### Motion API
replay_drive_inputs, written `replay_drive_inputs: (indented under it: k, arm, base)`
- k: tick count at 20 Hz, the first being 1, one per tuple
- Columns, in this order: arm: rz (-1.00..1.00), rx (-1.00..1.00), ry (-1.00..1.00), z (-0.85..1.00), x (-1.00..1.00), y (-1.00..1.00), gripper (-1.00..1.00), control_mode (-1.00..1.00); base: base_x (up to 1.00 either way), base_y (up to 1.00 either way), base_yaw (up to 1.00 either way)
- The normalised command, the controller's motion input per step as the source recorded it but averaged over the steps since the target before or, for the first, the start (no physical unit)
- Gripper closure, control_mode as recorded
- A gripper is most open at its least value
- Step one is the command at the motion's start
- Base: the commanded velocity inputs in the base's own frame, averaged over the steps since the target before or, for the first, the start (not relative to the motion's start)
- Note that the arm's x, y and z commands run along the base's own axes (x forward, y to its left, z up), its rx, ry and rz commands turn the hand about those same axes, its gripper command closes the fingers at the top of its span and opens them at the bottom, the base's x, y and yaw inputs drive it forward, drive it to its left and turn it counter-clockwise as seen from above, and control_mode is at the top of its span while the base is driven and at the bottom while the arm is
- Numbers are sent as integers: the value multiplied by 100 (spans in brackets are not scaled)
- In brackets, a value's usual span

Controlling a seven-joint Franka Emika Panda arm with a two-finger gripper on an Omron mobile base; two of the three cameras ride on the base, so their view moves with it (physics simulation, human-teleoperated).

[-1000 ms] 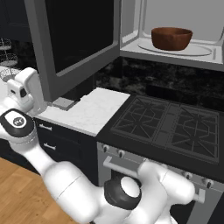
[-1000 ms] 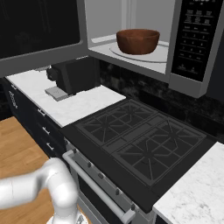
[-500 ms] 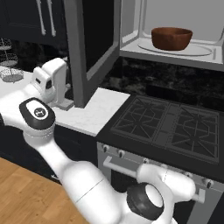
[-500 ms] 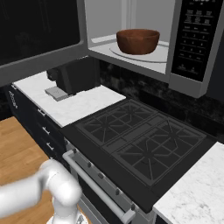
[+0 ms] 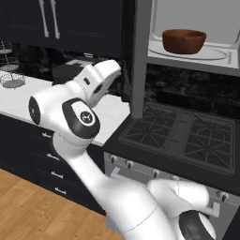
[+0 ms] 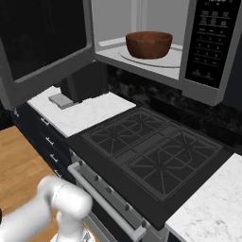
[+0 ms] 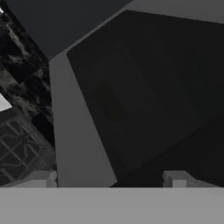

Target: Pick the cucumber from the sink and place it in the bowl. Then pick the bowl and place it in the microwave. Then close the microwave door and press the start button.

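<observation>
The reddish-brown bowl (image 5: pixel 183 41) (image 6: pixel 149 44) stands on the turntable inside the open microwave (image 6: pixel 142 61). The cucumber is hidden and the sink is out of view. The microwave door (image 5: pixel 140 56) (image 6: pixel 47 42) hangs open, and I see it nearly edge-on from the left. My gripper (image 5: pixel 112 70) is just left of the door, on its outer side. In the hand view the gripper (image 7: pixel 109 181) is open, its fingertips (image 7: pixel 41 178) apart, close before the door's dark glass (image 7: pixel 144 96) and grey frame. I cannot tell whether it touches the door.
The microwave's control panel (image 6: pixel 208 42) is on its right side. Below lies the black gas stove (image 5: pixel 183 136) (image 6: pixel 151 151). A black coffee machine (image 6: pixel 85 82) stands on the white counter (image 6: pixel 85 113) to the left. My arm's wrist (image 5: pixel 77 117) bulges over the counter edge.
My arm has swung right, bringing the hand up to the door's outer face. The door has turned partway toward shut. The bowl has not moved.
</observation>
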Motion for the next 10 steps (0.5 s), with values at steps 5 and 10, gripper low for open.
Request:
replay_drive_inputs:
  k: [5, 10]
  arm:
    - [0, 24, -1, 20, -32, -100, -100, -100]
    - [0, 23, 0, 17, -4, -100, -100, -100]
  base:
    - [0, 0, 0]
    - [0, 0, 0]
